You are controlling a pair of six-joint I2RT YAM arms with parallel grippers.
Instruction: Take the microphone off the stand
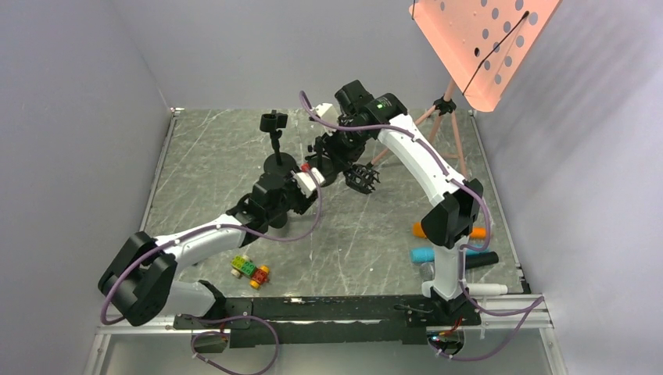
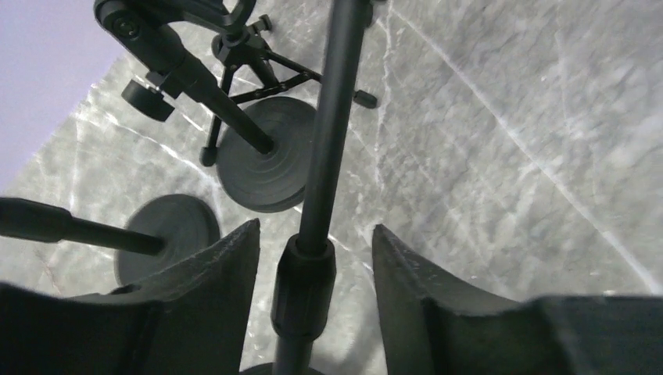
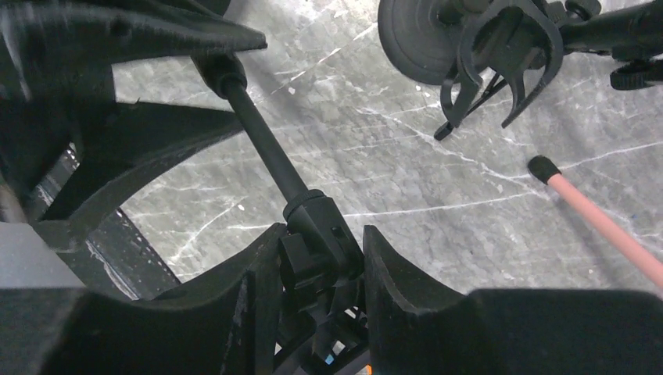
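Pressed tight between the jaws of our right gripper point(image 3: 322, 234) sits a black fitting point(image 3: 313, 215) at the end of the stand pole point(image 3: 262, 141). The jaws are clenched on it, with both fingers touching. We cannot tell whether the microphone sits beneath that grip, because the fingers hide what lies below. From the fitting the pole runs away from these jaws, up and to their left.

Our left gripper point(image 2: 314, 228) straddles the same pole, and a thick collar point(image 2: 303, 273) on it lies between the fingers. These jaws are released, with a bare gap on each side of the pole.

Beyond the left jaws and slightly to their left, a second stand's round base point(image 2: 266, 160) rests on the marbled table point(image 2: 508, 156). A small tripod point(image 2: 250, 58) stands just past it. Further to the left of those jaws lies a third round base point(image 2: 168, 226).

To the right of the right jaws we see a pink rod with a black tip point(image 3: 594, 223). Farther ahead is an empty microphone clip point(image 3: 500, 51).
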